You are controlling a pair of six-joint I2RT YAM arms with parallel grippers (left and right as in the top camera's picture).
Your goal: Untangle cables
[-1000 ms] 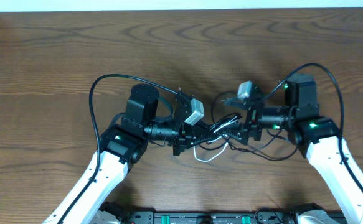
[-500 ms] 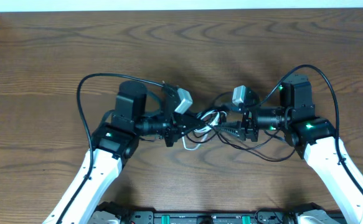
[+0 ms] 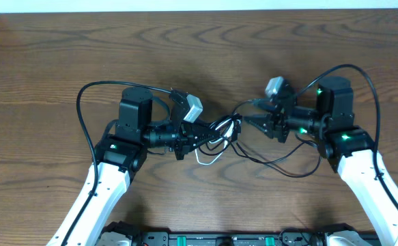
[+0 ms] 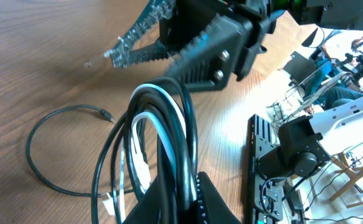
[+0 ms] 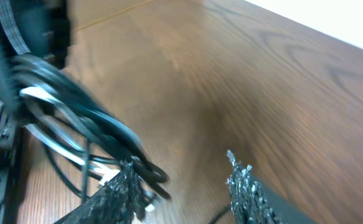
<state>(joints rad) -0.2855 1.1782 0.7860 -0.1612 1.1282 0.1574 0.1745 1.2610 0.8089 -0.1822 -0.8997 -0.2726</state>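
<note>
The left hand is pressed together on a bundle of thin black cables with one white cable among them. It pinches the bundle low down, so the loops stand up out of the grip and clear of the brown wooden surface. To me that reads as an anchor hold: one side fixed so the other arm has something to pull against.

The right hand faces it with its two toothed fingers spread and the tips near the top of the loops. It seems lined up to pick out a single strand.

Out from the bundle, a white loop droops below the left hand. A slack black strand trails across the surface under the right arm. In the left wrist view a black length curls on the wood and ends in a small plug; it may be that same strand.

I cannot tell whether the right hand's near finger touches the cables, because its own camera is smeared. The left hand's fingertips are cut off at the bottom of its view, and how the strands cross inside the grip is hidden. From overhead, the thin cables and the thick black arm wires blur together around the hands.
</note>
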